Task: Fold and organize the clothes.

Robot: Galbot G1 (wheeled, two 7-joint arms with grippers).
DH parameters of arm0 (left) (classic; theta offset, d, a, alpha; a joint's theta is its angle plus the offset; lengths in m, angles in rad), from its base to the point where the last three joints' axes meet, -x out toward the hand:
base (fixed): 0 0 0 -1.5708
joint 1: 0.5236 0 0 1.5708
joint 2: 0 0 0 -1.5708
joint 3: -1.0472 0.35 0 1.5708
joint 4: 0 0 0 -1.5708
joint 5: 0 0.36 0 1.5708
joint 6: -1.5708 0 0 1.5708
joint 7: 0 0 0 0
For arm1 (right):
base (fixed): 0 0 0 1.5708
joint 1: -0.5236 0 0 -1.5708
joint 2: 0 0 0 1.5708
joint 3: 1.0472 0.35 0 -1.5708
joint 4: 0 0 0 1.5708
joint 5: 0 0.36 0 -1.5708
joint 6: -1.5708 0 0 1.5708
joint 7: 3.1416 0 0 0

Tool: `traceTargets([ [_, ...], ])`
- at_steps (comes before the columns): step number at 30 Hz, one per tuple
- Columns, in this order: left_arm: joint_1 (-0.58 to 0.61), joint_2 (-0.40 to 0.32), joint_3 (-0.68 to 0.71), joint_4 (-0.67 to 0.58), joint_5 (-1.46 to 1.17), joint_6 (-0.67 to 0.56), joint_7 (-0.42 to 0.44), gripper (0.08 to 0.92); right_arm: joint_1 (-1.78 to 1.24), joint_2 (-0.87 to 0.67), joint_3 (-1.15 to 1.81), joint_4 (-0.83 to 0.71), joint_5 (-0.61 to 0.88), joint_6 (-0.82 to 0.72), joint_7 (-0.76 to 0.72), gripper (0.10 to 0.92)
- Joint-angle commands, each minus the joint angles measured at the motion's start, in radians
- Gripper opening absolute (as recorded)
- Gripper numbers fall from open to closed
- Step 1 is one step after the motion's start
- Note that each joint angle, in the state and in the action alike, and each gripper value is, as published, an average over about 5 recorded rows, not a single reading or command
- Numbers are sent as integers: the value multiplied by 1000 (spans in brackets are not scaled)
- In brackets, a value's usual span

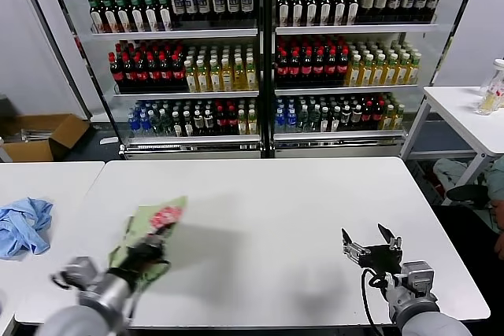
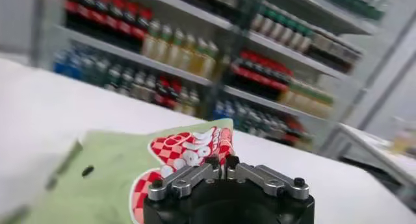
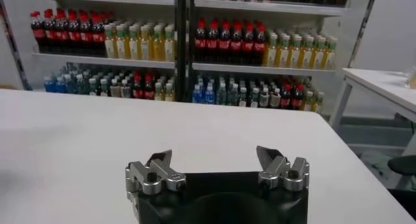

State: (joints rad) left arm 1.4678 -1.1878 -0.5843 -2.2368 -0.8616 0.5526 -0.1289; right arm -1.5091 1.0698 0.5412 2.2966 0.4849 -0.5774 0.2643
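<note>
A light green shirt (image 1: 150,234) hangs lifted off the white worktop (image 1: 268,226) at its near left side, pinched in the robot's left tool (image 1: 146,251), whose fingers are pressed together on the fabric. The garment trails spread out from the fingertips, mostly to their left, its red-and-white printed chest graphic (image 1: 165,216) turned up toward the head camera. In the left wrist view the same print (image 2: 182,157) sits just beyond the closed fingertips (image 2: 213,161): a red-and-white checkered patch with rounded white lettering across it, too distorted by folds to read. A small dark button (image 2: 88,171) shows on the green cloth (image 2: 110,180) beside the print.

The right tool (image 1: 370,243) hovers over the near right part of the worktop, well apart from the shirt, its fingers (image 3: 159,163) spread wide and holding nothing; the right wrist view shows only bare white surface (image 3: 195,128) ahead of it.

A crumpled light blue garment (image 1: 24,226) lies on a separate white worktop (image 1: 47,175) to the robot's left. Behind the worktop stands a glass-fronted drinks cooler (image 1: 264,53), its shelves lined with bottles in dark, red, yellow and blue rows; their labels are too small to read. An open cardboard box (image 1: 39,135) sits on the floor at far left.
</note>
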Motion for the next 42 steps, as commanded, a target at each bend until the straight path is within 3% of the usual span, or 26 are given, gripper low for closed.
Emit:
traceTargets([
  [1, -100, -269, 367, 70, 361, -75, 18, 111, -10, 0, 2, 0, -2, 0, 0, 823],
  [10, -209, -370, 402, 239, 463, -135, -60, 111, -7, -5, 6, 3, -1, 0, 0, 823],
  [16, -252, -368, 410, 267, 446, -158, -52, 128, 8, -10, 11, 3, 1, 0, -3, 823],
  [23, -150, -243, 372, 100, 495, -189, 56, 314, 88, -12, -30, -26, 17, 0, -7, 823],
  [27, -91, -149, 246, 13, 568, -227, 111, 427, 191, 10, -172, -64, 37, -1, -2, 823],
  [32, -12, -64, 57, 8, 648, -313, 135, 574, 351, 75, -417, -184, 83, -2, 33, 823],
  [38, 60, -41, -47, 15, 659, -335, 136, 745, 517, 153, -630, -379, 114, -3, 80, 823],
  [42, 80, -53, -65, 20, 664, -338, 135, 813, 552, 171, -656, -466, 137, -4, 94, 823],
])
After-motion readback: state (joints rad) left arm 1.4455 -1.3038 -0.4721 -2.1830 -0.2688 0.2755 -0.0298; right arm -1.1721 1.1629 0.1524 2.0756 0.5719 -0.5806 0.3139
